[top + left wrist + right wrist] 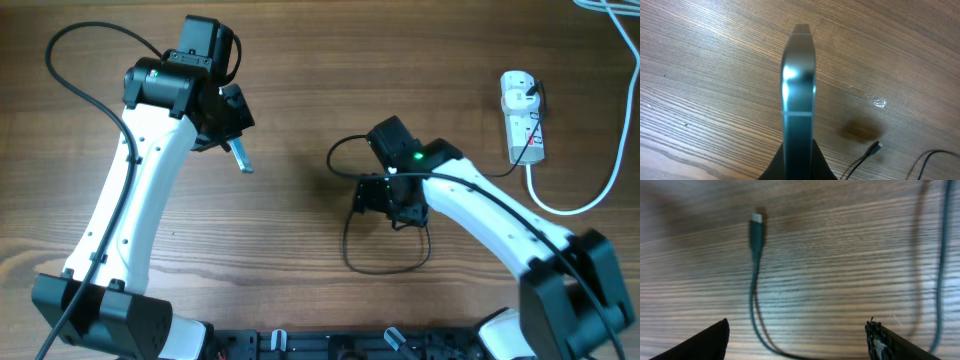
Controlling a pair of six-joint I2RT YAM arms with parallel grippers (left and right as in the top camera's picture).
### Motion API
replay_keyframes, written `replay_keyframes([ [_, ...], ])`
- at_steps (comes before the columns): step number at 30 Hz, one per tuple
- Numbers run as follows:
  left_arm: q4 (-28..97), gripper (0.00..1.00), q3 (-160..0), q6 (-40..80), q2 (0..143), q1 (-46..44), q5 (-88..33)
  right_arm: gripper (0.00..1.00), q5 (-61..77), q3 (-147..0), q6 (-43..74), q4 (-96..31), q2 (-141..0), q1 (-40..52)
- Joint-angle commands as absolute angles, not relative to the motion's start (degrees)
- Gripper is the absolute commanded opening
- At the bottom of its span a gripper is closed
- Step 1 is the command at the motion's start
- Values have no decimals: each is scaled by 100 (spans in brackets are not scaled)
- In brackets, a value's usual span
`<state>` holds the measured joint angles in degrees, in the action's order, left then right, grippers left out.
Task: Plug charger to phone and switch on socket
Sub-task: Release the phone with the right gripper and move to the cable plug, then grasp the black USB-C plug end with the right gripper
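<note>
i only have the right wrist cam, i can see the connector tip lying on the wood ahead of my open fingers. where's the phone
Observer: The phone is held edge-on in the left gripper, its slim side facing the left wrist camera.
Operator: ok and where's the socket
Observer: The socket lies near the table's far right corner in the overhead view, with a black plug in it. I can't read its switch.
Operator: does the left cam see the tip too
Observer: Yes. The connector tip shows at the lower right of the left wrist view, apart from the phone.
</note>
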<state>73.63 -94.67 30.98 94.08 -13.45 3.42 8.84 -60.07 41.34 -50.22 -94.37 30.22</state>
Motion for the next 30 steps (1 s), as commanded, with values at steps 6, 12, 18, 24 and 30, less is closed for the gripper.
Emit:
replay_keyframes([
  [6, 7321, 4, -9470, 3179, 9603, -1345, 545, 87, 1028, -6434, 4368, -4823, -9732, 3304],
  [12, 7310, 4, -9472, 3179, 9614, -1345, 545, 86, 950, -6536, 4462, -4696, -9878, 3312],
  [18, 7310, 4, -9470, 3181, 9614, -1345, 545, 73, 823, -6536, 4731, -4372, -10383, 3496],
  [24, 7308, 4, -9470, 3181, 9614, -1345, 545, 70, 462, -6536, 5002, -4261, -10508, 3667],
  [30, 7303, 4, -9470, 3181, 9614, -1345, 545, 53, 126, -6514, 5151, -4268, -10637, 3684],
])
